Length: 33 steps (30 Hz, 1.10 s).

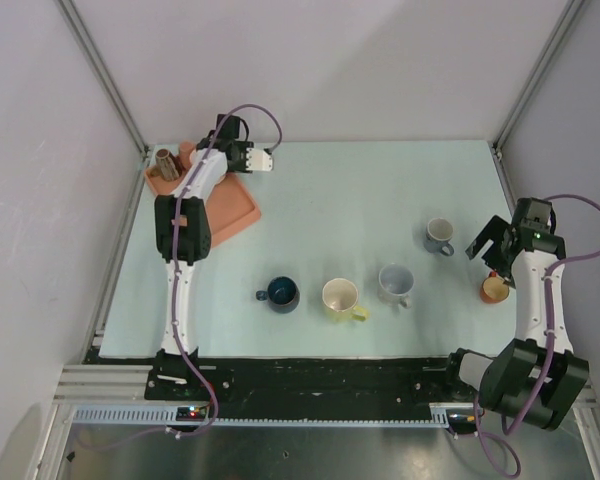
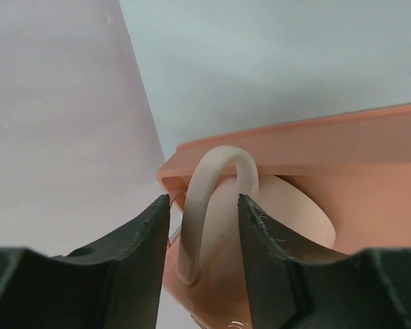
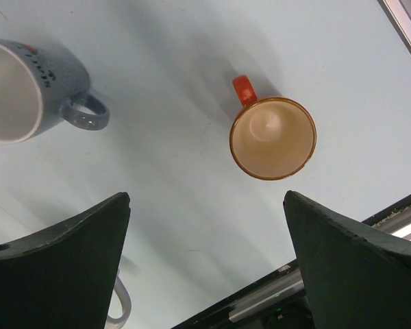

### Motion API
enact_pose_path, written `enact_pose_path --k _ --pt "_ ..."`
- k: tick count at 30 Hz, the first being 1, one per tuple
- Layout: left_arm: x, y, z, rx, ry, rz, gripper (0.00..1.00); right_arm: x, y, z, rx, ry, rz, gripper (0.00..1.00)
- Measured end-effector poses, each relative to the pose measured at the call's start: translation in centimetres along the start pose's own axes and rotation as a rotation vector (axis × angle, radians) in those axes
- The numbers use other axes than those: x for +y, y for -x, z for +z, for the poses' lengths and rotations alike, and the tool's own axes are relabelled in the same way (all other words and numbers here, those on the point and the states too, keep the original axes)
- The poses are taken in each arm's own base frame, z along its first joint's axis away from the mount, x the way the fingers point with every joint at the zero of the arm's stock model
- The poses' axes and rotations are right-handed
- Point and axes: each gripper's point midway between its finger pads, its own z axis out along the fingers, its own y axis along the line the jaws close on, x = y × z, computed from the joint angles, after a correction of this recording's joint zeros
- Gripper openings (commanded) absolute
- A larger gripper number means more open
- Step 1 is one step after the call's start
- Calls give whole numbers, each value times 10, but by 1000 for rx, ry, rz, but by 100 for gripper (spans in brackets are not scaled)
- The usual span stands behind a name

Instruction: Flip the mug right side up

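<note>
A peach mug [image 2: 288,212] with a white loop handle [image 2: 212,199] sits in the far corner of the orange tray [image 2: 342,137]. In the top view only a bit of the mug [image 1: 187,152] shows beside my left arm. My left gripper [image 2: 204,205] is open and straddles the handle, one dark finger [image 2: 140,253] on each side with narrow gaps. My right gripper [image 3: 207,205] is wide open above bare table at the right, holding nothing, just near an upright orange mug [image 3: 272,137].
A brown cup [image 1: 165,162] stands in the tray [image 1: 235,215] left of the arm. On the mat stand a grey mug [image 1: 439,235], a pale grey mug [image 1: 396,283], a yellow mug [image 1: 341,298] and a dark blue mug [image 1: 281,293]. Walls close in on the left and right.
</note>
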Motion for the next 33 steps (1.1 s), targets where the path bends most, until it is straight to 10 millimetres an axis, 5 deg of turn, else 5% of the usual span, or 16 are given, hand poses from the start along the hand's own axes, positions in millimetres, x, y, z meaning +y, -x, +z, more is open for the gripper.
enact_pose_path --k 7,15,22,27,33 --pt "0 -5 7 37 28 57 3 8 5 -5 -13 26 -14 99" --pt "-11 -10 -3 55 9 41 0 19 10 -10 -18 57 -34 99" --pt "-5 -10 -25 6 48 -199 0 39 17 -25 -51 101 -83 99" --pt "-20 -8 -52 -62 18 -413 0 89 19 -52 -107 213 -192 99" --pt "-42 -8 -77 -110 -33 -628 0 194 1 -103 -166 519 -357 100"
